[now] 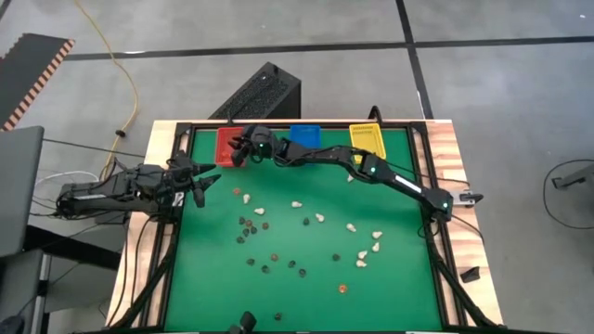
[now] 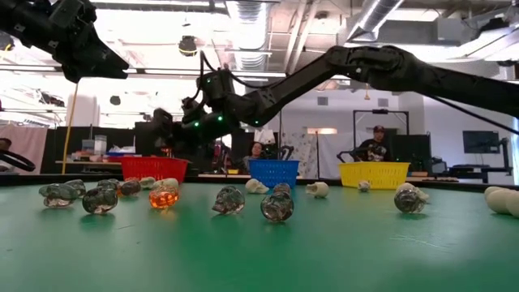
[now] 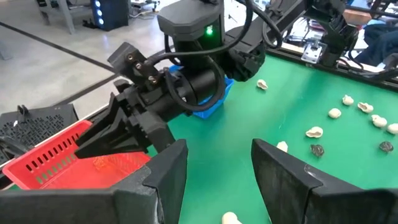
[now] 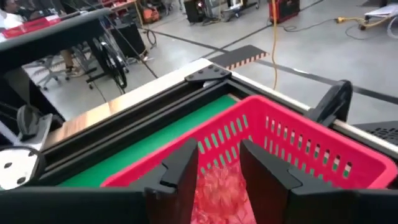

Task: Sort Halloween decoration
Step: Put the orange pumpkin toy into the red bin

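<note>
Tiny Halloween decoration trinkets (image 1: 297,227) lie scattered on the green mat: cream ones (image 1: 362,255), black ones (image 1: 251,227) and several orange-brown ones (image 1: 342,289). My right gripper (image 4: 219,168) reaches out over the red bin (image 4: 298,143) at the far left. It is open, with nothing showing between its fingers. Orange trinkets (image 4: 217,190) lie on the bin's floor below it. My left gripper (image 3: 217,168) waits open, above the mat's left edge (image 1: 206,184).
A blue bin (image 1: 304,136) and a yellow bin (image 1: 367,139) stand beside the red one along the mat's far edge. The right arm (image 1: 390,176) stretches across the far part of the mat. A black frame borders the mat.
</note>
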`<state>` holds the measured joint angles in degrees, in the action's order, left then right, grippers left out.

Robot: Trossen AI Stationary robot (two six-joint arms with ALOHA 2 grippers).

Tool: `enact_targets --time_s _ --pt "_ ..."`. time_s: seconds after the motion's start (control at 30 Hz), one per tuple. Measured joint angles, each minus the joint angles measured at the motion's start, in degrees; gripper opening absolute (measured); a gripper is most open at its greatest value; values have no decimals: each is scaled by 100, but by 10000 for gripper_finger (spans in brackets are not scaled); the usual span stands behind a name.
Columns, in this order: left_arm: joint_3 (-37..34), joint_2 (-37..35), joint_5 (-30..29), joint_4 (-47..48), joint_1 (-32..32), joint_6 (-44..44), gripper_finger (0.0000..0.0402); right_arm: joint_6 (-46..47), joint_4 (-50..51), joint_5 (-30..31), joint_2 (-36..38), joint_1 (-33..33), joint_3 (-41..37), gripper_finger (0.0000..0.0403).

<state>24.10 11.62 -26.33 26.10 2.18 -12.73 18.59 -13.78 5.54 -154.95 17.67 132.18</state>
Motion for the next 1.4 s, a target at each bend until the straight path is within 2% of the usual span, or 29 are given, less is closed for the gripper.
enact_targets --time_s 0.13,0.33,0.47,0.6,0.77,0.93,1.03,1.13,1.23,1.33,1.4 --pt "0 0 -1 -4 0 -2 169 -35 1 13 0 -4 21 190" --pt "0 0 0 -4 2 -4 169 -180 -9 -323 15 -2 21 242" --pt "0 0 2 -4 2 -10 169 -164 222 -565 245 -21 17 252" --pt "0 0 0 3 2 -44 169 -952 852 -548 764 -55 21 253" --pt "0 1 3 20 1 -60 169 -1972 2492 -548 1601 -46 17 253" --pt "0 0 3 18 1 -61 169 -2804 4245 -540 2740 -54 21 253" --pt "0 1 2 18 0 -61 169 -3109 5506 -297 3394 -94 21 252" --pt "0 0 1 18 2 -60 169 -3102 6732 89 4091 -135 17 246" --pt "0 1 1 18 1 -60 169 -2795 7706 211 4811 -167 -115 238" --pt "0 0 3 18 0 -59 169 -2472 8358 379 5531 -392 -668 233" --pt "0 2 3 18 0 -59 169 -2176 8604 787 6053 -640 -1274 230"
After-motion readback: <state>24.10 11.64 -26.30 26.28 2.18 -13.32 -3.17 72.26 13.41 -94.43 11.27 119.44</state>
